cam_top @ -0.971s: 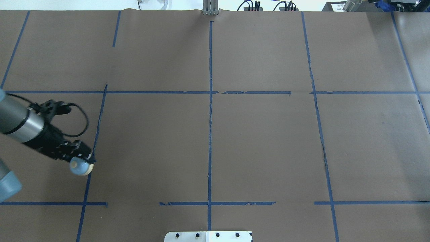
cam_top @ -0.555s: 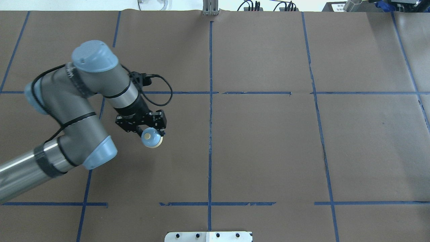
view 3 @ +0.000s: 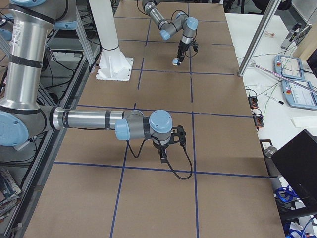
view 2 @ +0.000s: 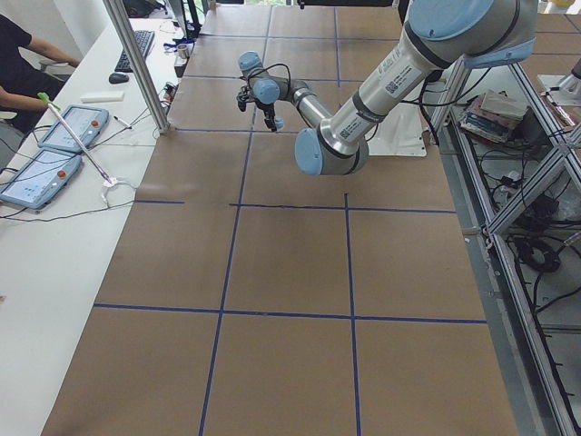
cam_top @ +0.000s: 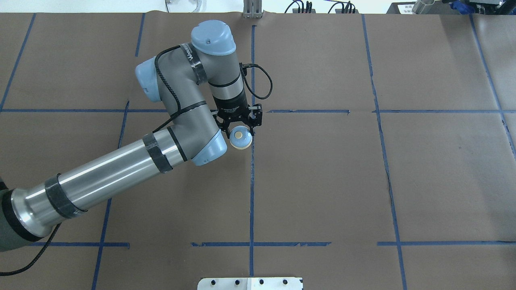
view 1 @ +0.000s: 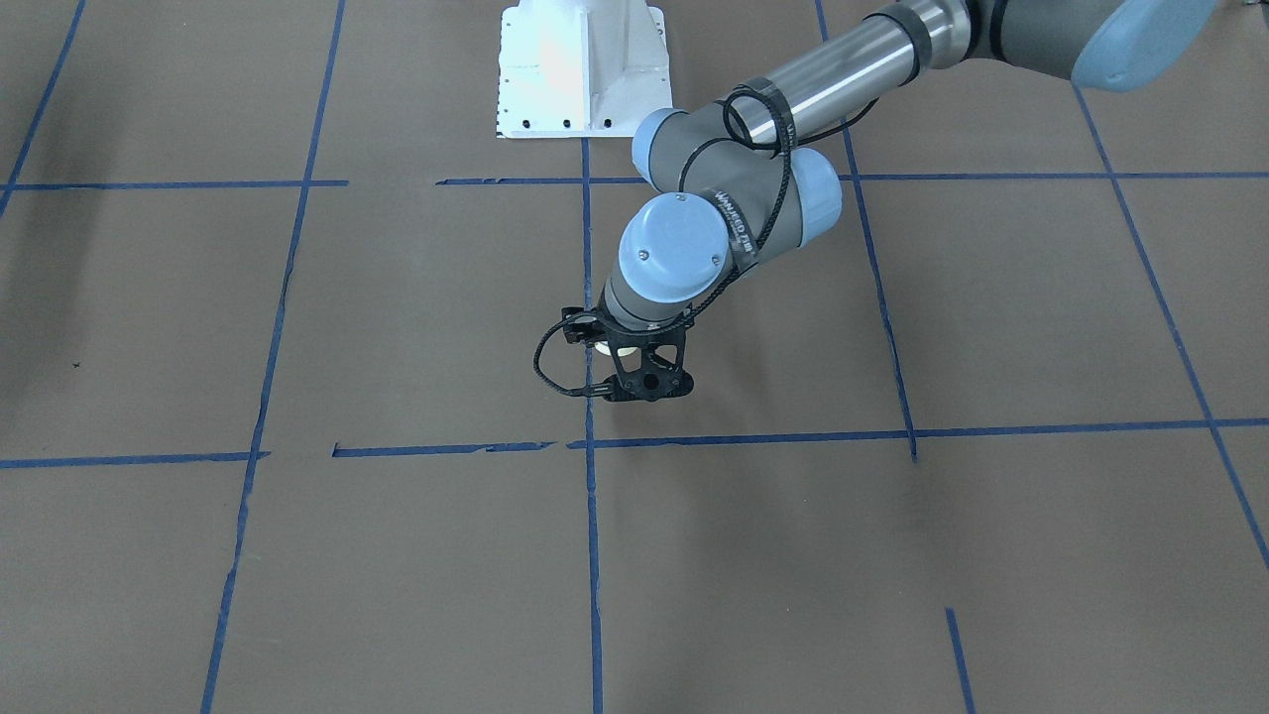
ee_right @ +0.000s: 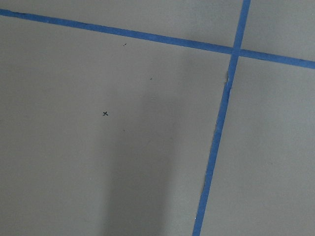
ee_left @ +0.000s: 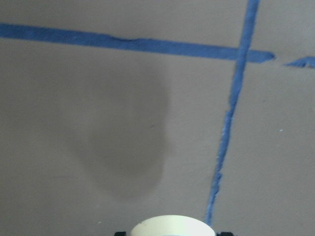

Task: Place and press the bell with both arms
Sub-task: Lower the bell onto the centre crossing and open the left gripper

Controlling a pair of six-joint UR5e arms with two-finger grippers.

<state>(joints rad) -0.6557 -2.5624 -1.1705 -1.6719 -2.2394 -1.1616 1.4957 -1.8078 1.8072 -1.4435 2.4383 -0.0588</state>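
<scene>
The bell (cam_top: 240,138) is light blue with a cream button. It sits between the fingers of my left gripper (cam_top: 240,131), just left of the table's centre tape line. The gripper is shut on it, low over the table. The bell is held clear of the table. The bell also shows in the exterior left view (view 2: 275,124), the exterior right view (view 3: 176,62), and as a cream rim in the left wrist view (ee_left: 172,227). The front view shows the left gripper (view 1: 639,382) from the front. My right gripper (view 3: 163,156) shows only in the exterior right view, so I cannot tell its state.
Blue tape lines (cam_top: 252,181) divide the brown table. The white base pedestal (cam_top: 250,283) is at the near edge. A metal post (view 2: 136,64) and a side desk with tablets (view 2: 54,136) stand beyond the far edge, where a person (view 2: 18,54) sits.
My left arm has carried the bell from the near left of the table rightward and away from the robot, to the centre line. The gripper stays shut on the bell.
</scene>
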